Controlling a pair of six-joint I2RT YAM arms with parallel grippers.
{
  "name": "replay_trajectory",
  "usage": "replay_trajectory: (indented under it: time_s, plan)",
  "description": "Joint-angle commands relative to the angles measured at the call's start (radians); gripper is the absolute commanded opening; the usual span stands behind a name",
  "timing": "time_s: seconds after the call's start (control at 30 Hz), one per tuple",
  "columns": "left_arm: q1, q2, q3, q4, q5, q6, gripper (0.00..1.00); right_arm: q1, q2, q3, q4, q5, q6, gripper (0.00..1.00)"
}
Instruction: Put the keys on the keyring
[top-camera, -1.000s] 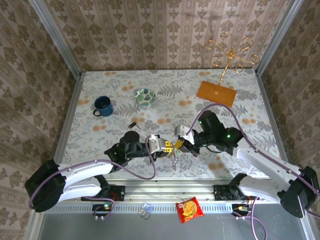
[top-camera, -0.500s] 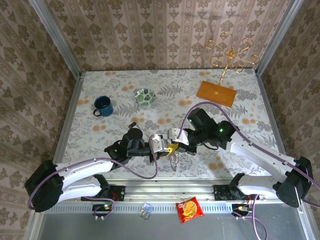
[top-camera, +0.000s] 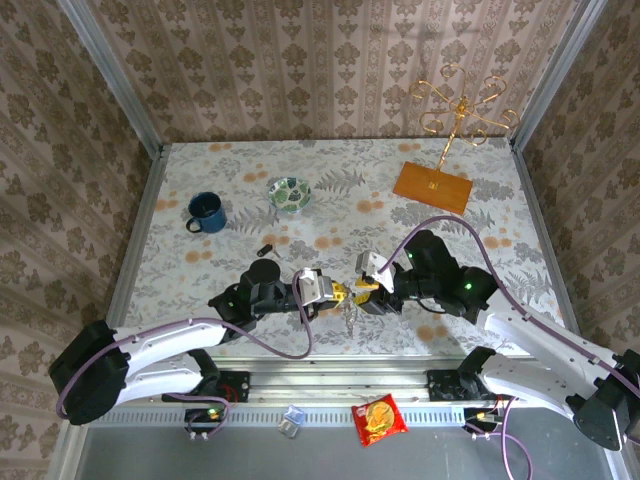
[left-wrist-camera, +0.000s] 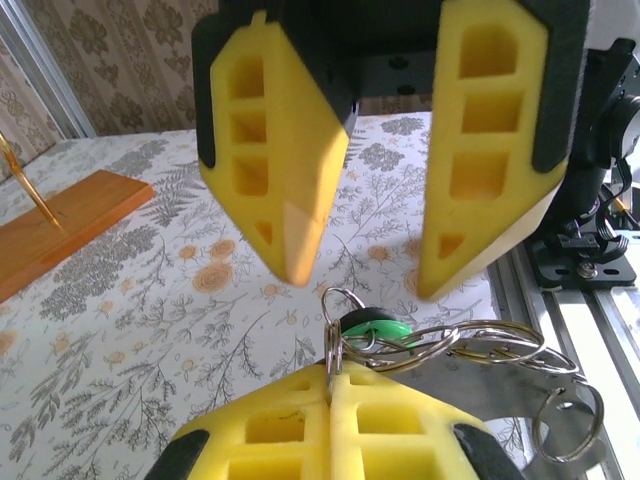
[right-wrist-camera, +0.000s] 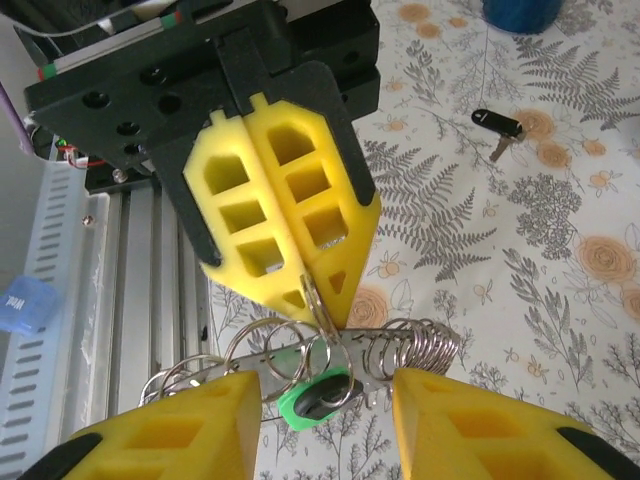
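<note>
Holding keyring (right-wrist-camera: 420, 345) with our left claw (right-wrist-camera: 318, 298), jaws together on one ring; green key (left-wrist-camera: 372, 328) sits among rings. Our right claw (left-wrist-camera: 362, 280): jaws apart, astride bunch. Black key (right-wrist-camera: 497, 123) lies on table (right-wrist-camera: 560, 300), well apart.

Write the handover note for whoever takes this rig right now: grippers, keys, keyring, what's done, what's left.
Left gripper: shut, pinching one ring of the keyring near the table's front edge.
Right gripper: open, fingers either side of the rings, holding nothing.
Green key: sits among the rings, seemingly threaded on one; not certain.
Black key: loose on the table, between the grippers and the mug.
Done: green key, probably.
Left: fetch the black key and thread it on.
</note>
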Motion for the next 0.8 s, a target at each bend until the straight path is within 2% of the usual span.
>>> replay_trajectory:
  time_s: [0.0,0.37,0.6,0.77]
  plan:
    - [0.001,-0.002,-0.014,0.093,0.033,-0.026,0.00,-0.005,0.020,-0.010,0.091,-0.059,0.062,0.39]
    - [0.001,0.001,-0.038,0.143,0.049,-0.030,0.00,-0.015,0.043,-0.016,0.120,-0.099,0.073,0.25]
    - [0.001,0.013,-0.048,0.193,0.063,-0.044,0.00,-0.016,0.083,-0.012,0.117,-0.116,0.058,0.22]
    - [0.001,0.014,-0.053,0.221,0.063,-0.049,0.00,-0.016,0.112,0.006,0.103,-0.143,0.034,0.13]
